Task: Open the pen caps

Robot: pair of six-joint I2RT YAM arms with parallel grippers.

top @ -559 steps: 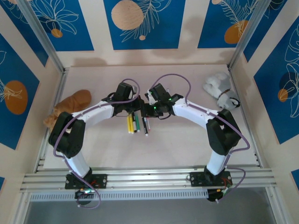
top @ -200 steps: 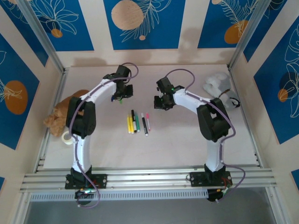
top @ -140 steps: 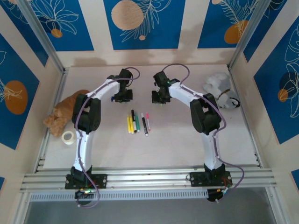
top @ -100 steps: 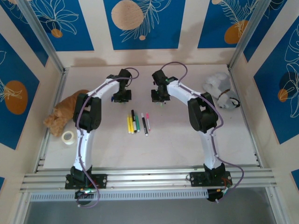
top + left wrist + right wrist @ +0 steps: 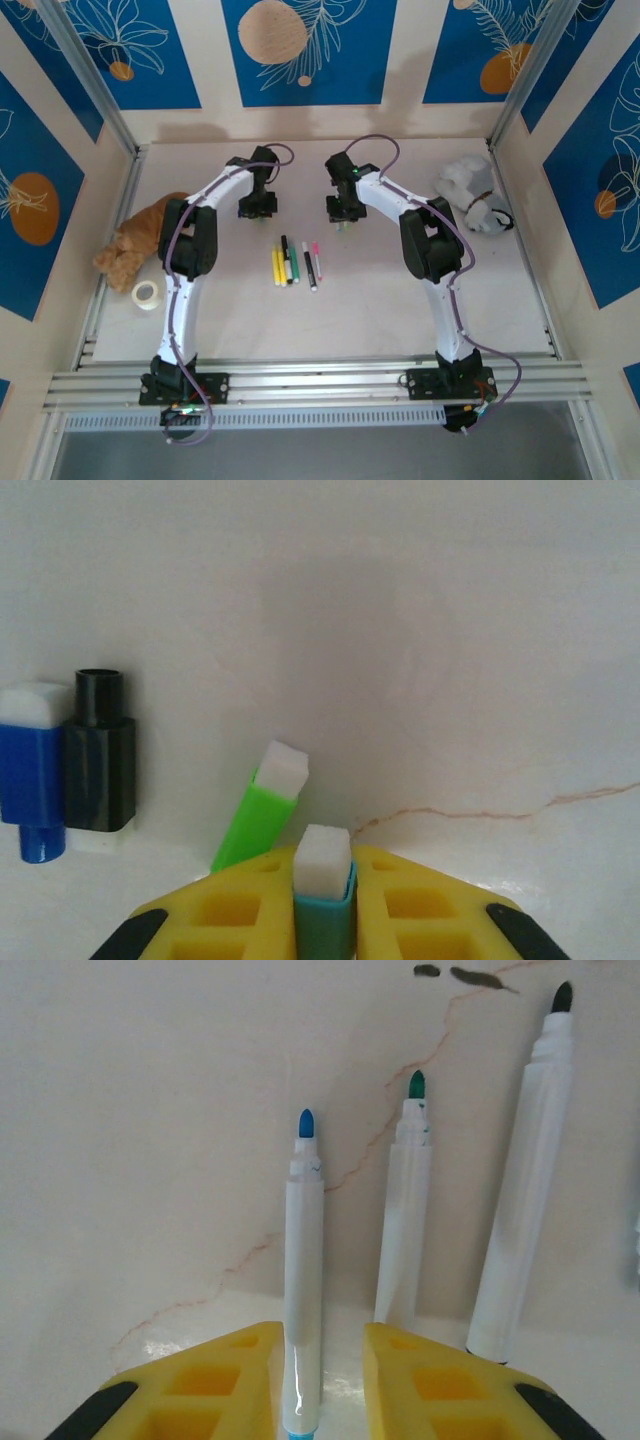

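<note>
While the teal cap is sitting between the jaws of the left tool, I am counting three other pen caps lying loose on the worktop. A green cap is just beside it, and a black cap and a blue cap are touching each other further left. The jaws are hugging the teal cap, but I cannot tell whether they are pinching it. The right tool is standing open around a bare blue-tipped pen, with two uncapped pens beside it. From above, the middle row of pens is probably wearing caps, so I am judging the job roughly half done.
</note>
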